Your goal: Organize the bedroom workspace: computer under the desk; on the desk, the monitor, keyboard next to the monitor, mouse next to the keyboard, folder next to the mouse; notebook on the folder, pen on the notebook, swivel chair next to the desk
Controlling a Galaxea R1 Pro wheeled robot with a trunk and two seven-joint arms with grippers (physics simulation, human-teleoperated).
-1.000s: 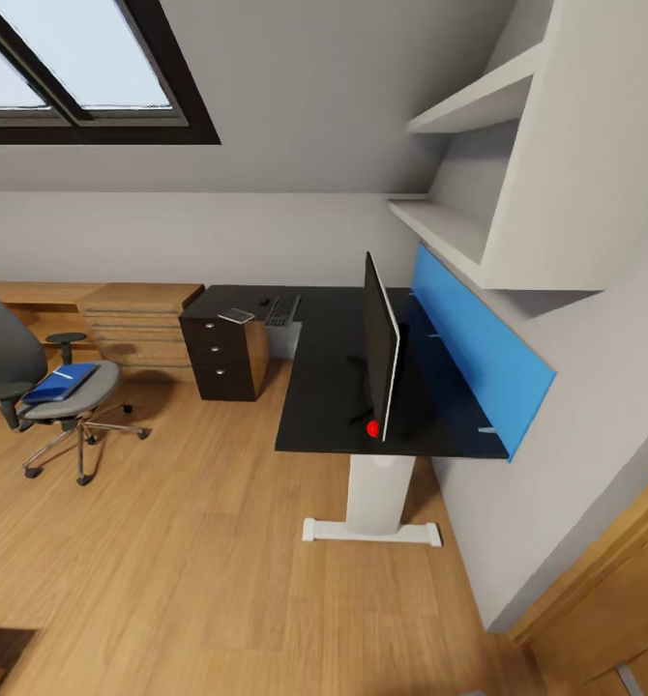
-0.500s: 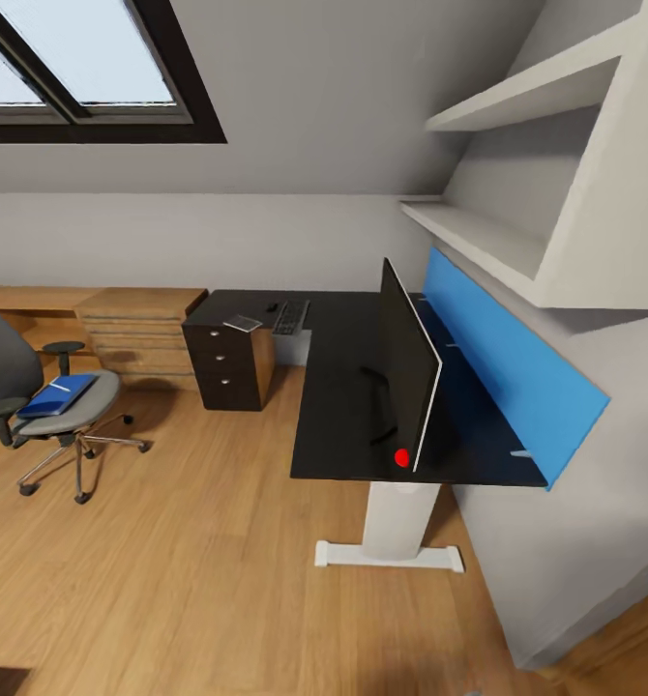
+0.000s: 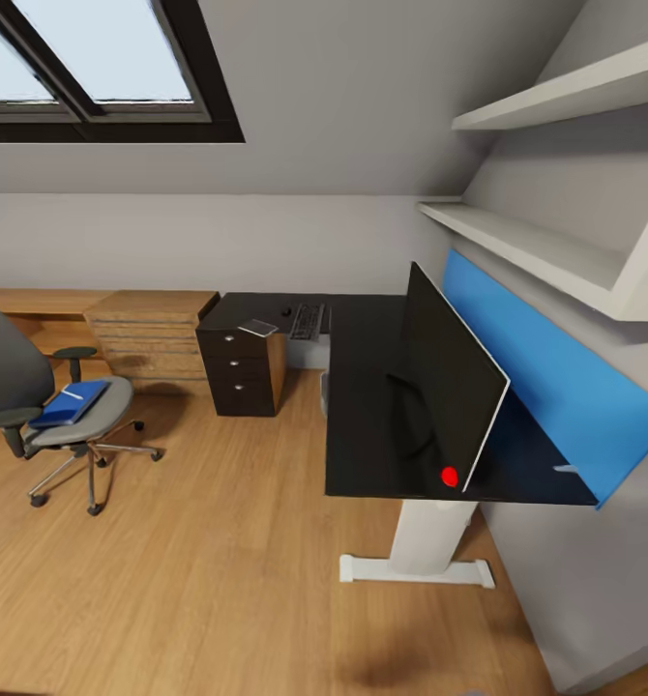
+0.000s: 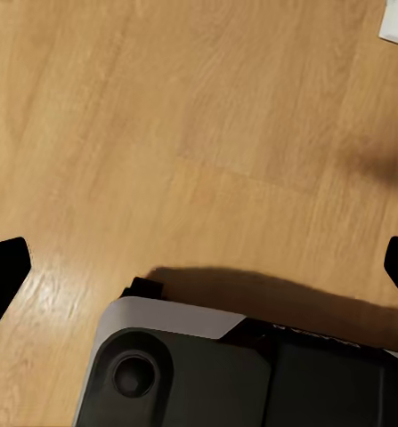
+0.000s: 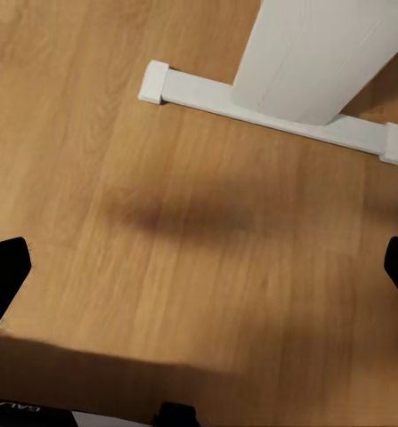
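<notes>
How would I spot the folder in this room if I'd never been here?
Look under the skylight to the swivel chair on the wooden floor, apart from the desk. The folder lies flat on its grey seat. It is bright blue, with a thin white pen on top.

floor [image 3: 218, 580]: warm wood planks, light sheen
desk [image 3: 363, 425]: matt black top, smooth white pedestal, bright blue back panel
swivel chair [image 3: 44, 406]: left of desk; grey cloth seat, shiny chrome base
drawer chest [image 3: 150, 333]: light wood
</notes>
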